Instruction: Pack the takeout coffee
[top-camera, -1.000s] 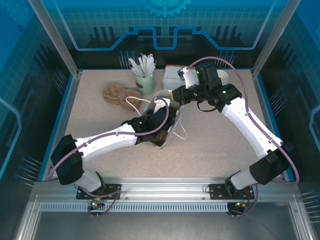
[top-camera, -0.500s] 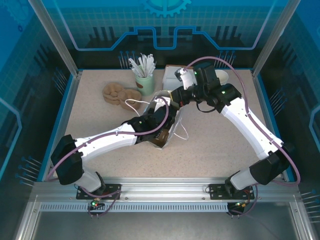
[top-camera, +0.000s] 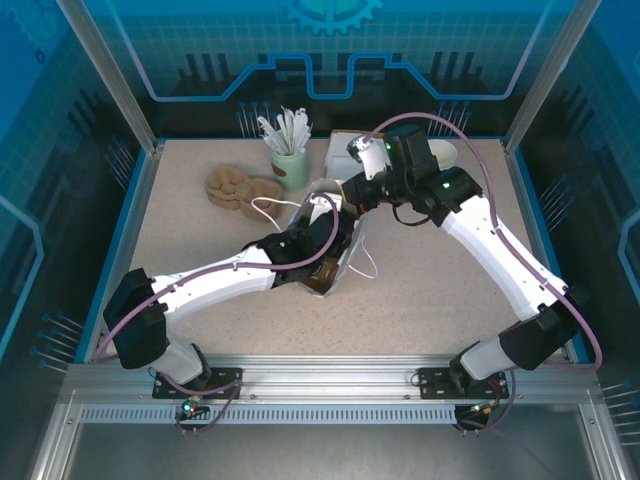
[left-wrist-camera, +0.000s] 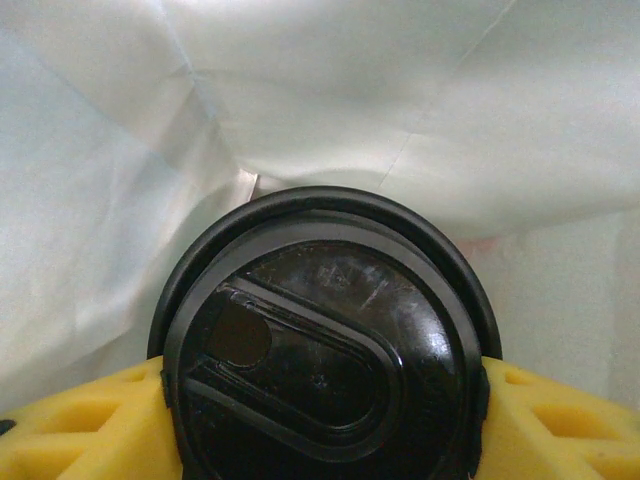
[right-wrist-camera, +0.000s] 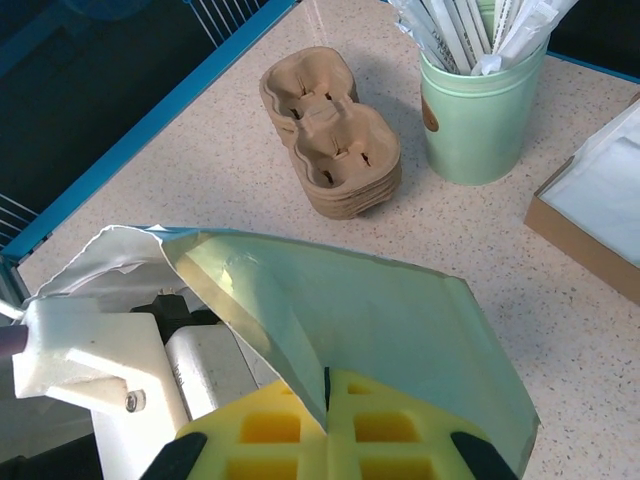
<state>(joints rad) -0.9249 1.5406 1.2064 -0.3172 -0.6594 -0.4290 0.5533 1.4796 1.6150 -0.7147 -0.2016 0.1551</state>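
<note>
Left gripper (left-wrist-camera: 325, 410): clenched on the takeout coffee (left-wrist-camera: 322, 345). The yellow pads (left-wrist-camera: 85, 430) press it from both sides, just under the lid's rim.
Takeout coffee: inside the bag (right-wrist-camera: 390, 310), in the left gripper's hold. The black lid faces the left wrist camera, with its oval sip opening on the left part. The lid hides the cup's sides.
Bag: white and thin, mouth open. In the left wrist view its creased walls close in around the cup. In the top view it sits mid-table between the two arms.
Right gripper (right-wrist-camera: 326, 425): clamped on the bag's rim. The yellow fingers are pressed together with the edge pinched between them, holding that side of the mouth up.
Left arm (top-camera: 215, 275): stretched low across the table, its end gone into the bag's mouth.
Right arm (top-camera: 490, 235): arched over from the right, wrist just above the bag's far edge.
Cup carriers (right-wrist-camera: 335, 135): tan pulp stack lying flat on the table beyond the bag.
Green cup (right-wrist-camera: 482, 115): upright, just beside the carriers, full of white wrapped sticks (right-wrist-camera: 470, 30).
Box (right-wrist-camera: 600, 205): shallow and brown, with white sheets inside. It is near the green cup, on the side away from the carriers.
Table (top-camera: 440, 290): speckled beige top with a blue border.
</note>
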